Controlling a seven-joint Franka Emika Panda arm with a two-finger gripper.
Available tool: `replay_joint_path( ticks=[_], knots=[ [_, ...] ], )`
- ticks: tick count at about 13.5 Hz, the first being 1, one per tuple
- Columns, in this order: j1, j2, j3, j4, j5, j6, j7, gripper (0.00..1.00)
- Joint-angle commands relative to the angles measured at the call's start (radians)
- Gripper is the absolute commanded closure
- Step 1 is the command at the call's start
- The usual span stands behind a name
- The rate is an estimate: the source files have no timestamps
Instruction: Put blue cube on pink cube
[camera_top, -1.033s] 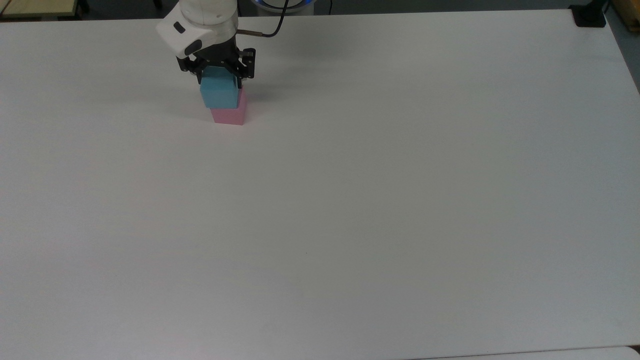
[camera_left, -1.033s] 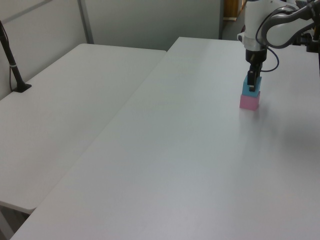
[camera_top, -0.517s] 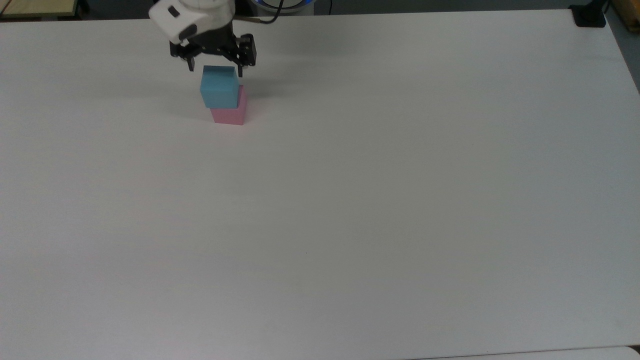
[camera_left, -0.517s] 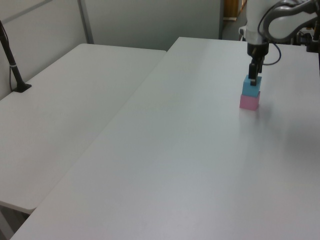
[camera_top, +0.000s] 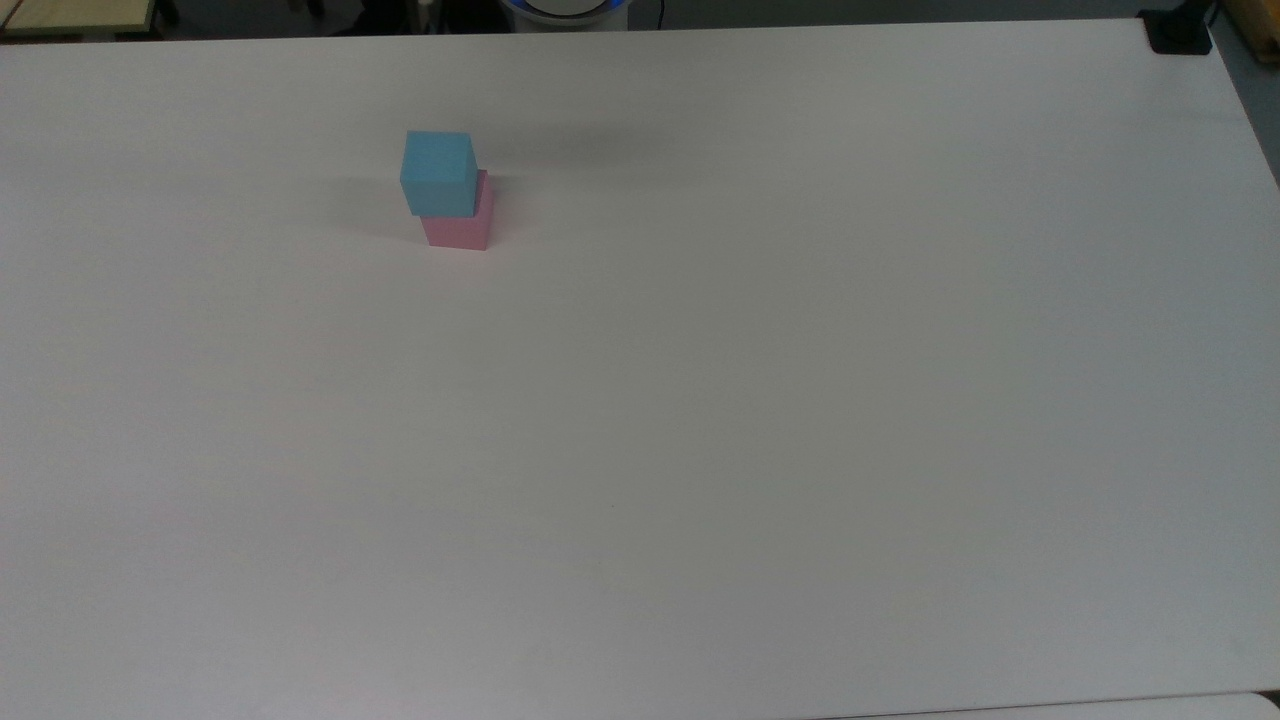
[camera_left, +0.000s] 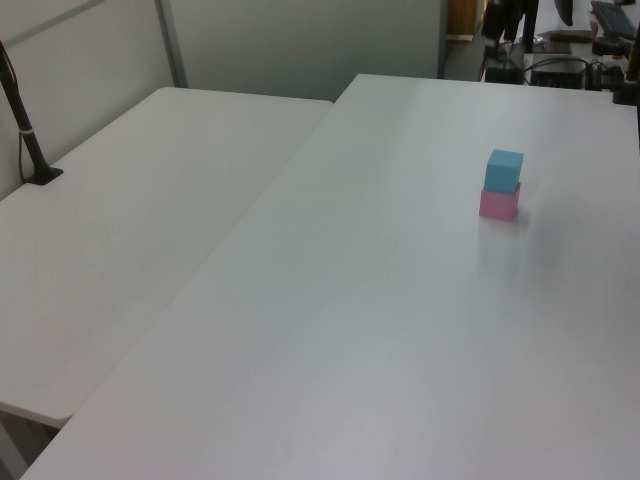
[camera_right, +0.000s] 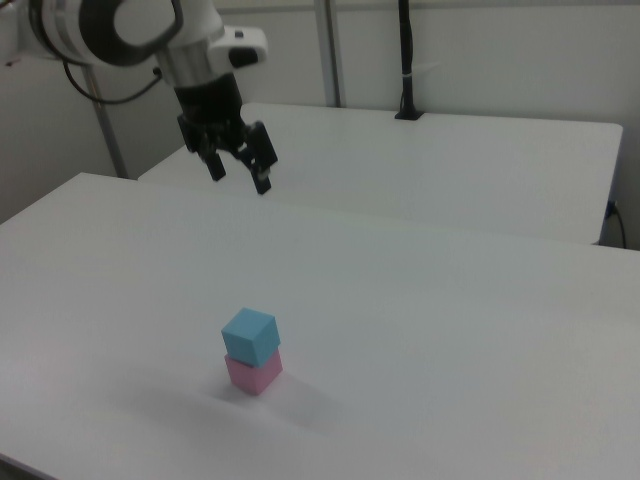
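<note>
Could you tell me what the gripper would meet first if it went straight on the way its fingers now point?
In the right view the open gripper points down, tilted toward the right view's right. Depth is unclear, but it would probably meet bare white table first, not the blue cube stacked on the pink cube.

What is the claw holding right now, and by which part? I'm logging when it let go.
Nothing. The claw hangs open in the air, well above the blue cube, which sits on the pink cube.

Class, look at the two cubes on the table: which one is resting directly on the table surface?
The pink cube sits on the table. The blue cube rests on top of it, slightly offset, touching only the pink one.
</note>
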Motion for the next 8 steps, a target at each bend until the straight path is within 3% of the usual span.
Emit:
replay_joint_path(
  ticks=[1,4,8],
  knots=[
    [0.002,0.028,-0.004,0.091,0.017,-0.03,-0.112,0.0],
    [0.021,0.051,-0.001,0.097,0.035,-0.024,-0.164,0.0],
    [0.05,0.069,0.004,0.096,0.057,-0.013,-0.058,0.0]
  ],
)
